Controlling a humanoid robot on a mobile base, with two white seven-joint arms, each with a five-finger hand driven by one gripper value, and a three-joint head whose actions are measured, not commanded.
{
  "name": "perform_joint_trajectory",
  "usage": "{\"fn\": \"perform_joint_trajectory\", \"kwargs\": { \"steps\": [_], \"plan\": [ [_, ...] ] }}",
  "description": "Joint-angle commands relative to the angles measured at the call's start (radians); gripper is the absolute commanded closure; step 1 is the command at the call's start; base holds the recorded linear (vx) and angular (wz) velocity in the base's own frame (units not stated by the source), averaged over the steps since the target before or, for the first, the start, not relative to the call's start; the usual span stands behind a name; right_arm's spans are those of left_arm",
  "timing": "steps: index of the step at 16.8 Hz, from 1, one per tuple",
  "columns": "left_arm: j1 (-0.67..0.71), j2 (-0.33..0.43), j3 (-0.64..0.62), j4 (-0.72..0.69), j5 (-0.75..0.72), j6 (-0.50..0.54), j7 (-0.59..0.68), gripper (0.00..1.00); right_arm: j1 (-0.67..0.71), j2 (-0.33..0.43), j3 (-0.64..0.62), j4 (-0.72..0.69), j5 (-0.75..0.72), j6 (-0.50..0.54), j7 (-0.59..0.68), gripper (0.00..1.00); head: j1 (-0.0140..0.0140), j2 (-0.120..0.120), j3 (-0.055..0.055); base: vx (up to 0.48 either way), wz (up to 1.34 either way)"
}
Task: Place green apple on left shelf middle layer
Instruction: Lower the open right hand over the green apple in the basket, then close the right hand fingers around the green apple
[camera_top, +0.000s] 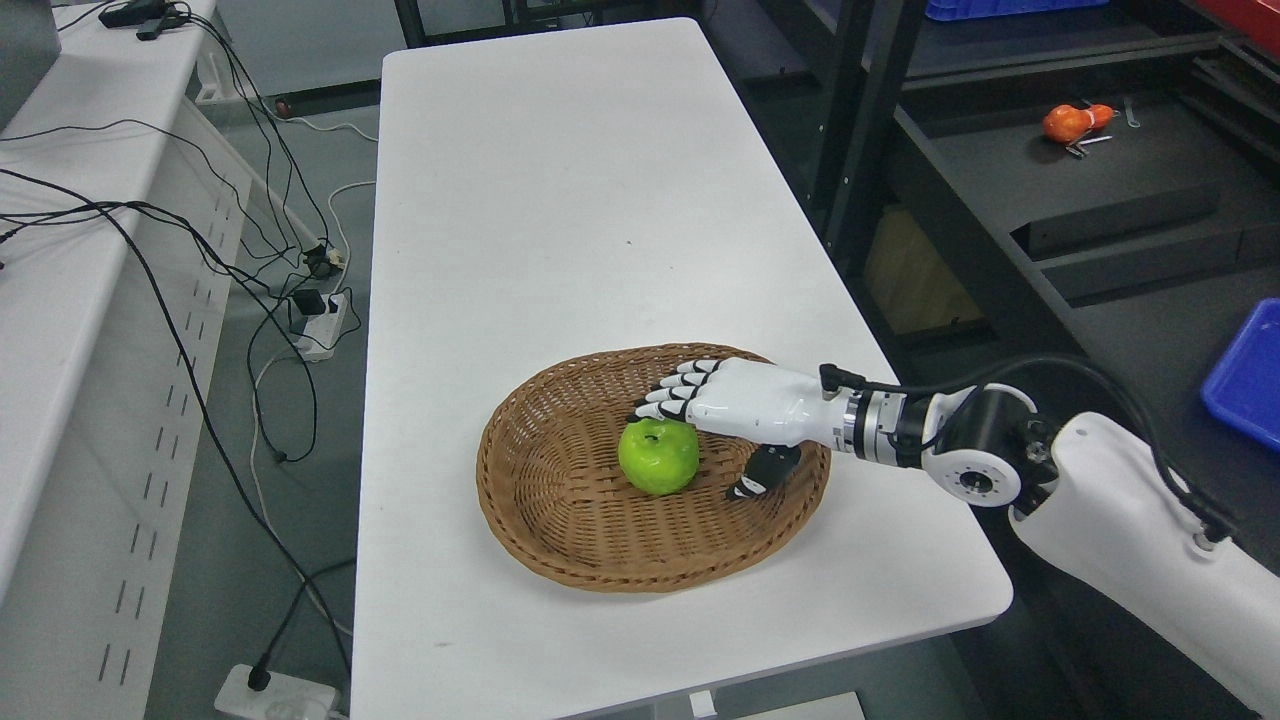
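We're reaching with our right hand (735, 405), fingers (672, 393) spread wide, green apple (658, 456) sitting just beneath them in the basket (520, 500).

Brightness: evenly bright over the long white rectangular table (560, 200); the dark metal shelving (1100, 210) at right is dimmer.
Light source: overhead and diffuse, judging by the short soft shadows.
Shadows: a faint one under the oval brown wicker basket (560, 555), another inside it beneath the white robot right hand (735, 400).
Glare: a small highlight on the glossy green apple (658, 457); the tabletop is pale but not blown out.
Sharpness: crisp centrally, no motion blur.
Distortion: wide-angle; table edges splay toward the frame's bottom.
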Motion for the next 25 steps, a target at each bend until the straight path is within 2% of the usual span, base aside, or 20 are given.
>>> {"fn": "perform_joint_trajectory", "kwargs": {
  "steps": [1,4,8,9,11,13,14,15,18,21,24,25],
  "plan": [
    [-0.012,0.017,0.000,0.000,0.000,0.000,0.001,0.00,-0.106,0.062,0.193,0.102,0.009,0.001,0.006,0.00,0.0000,0.000,0.000,0.000,0.00],
    [-0.012,0.017,0.000,0.000,0.000,0.000,0.001,0.00,-0.155,0.117,0.231,0.183,0.009,0.001,0.014,0.00,0.0000,0.000,0.000,0.000,0.00],
    [-0.012,0.017,0.000,0.000,0.000,0.000,0.001,0.00,-0.163,0.122,0.246,0.220,0.059,-0.022,0.017,0.00,0.0000,0.000,0.000,0.000,0.00],
    [-0.012,0.017,0.000,0.000,0.000,0.000,0.001,0.00,-0.163,0.122,0.246,0.228,0.067,-0.032,0.017,0.03,0.0000,0.000,0.000,0.000,0.00],
    [-0.012,0.017,0.000,0.000,0.000,0.000,0.001,0.00,-0.166,0.121,0.246,0.229,0.076,-0.044,0.017,0.16,0.0000,0.000,0.000,0.000,0.00],
    [-0.012,0.017,0.000,0.000,0.000,0.000,0.001,0.00,-0.174,0.119,0.237,0.229,0.134,-0.045,0.016,0.36,0.0000,0.000,0.000,0.000,0.00],
    [-0.012,0.017,0.000,-0.001,0.000,0.000,0.001,0.00,-0.174,0.116,0.236,0.229,0.140,-0.047,0.014,0.50,0.0000,0.000,0.000,0.000,0.00],
    [-0.012,0.017,0.000,0.000,0.000,0.000,0.001,0.00,-0.174,0.111,0.231,0.228,0.139,-0.050,0.014,0.70,0.0000,0.000,0.000,0.000,0.00],
    [-0.012,0.017,0.000,0.000,0.000,0.000,0.001,0.00,-0.173,0.093,0.179,0.223,0.141,-0.061,0.015,0.97,0.0000,0.000,0.000,0.000,0.00],
    [-0.012,0.017,0.000,0.000,0.000,0.000,0.001,0.00,-0.174,0.040,0.095,0.199,0.133,-0.068,0.012,1.00,0.0000,0.000,0.000,0.000,0.00],
    [-0.012,0.017,0.000,0.000,0.000,0.000,0.001,0.00,-0.144,0.012,-0.125,0.164,0.130,-0.059,-0.027,1.00,0.0000,0.000,0.000,0.000,0.00],
    [-0.012,0.017,0.000,0.000,0.000,0.000,0.001,0.00,-0.104,0.013,-0.220,0.145,0.130,-0.058,-0.075,1.00,0.0000,0.000,0.000,0.000,0.00]
  ]
}}
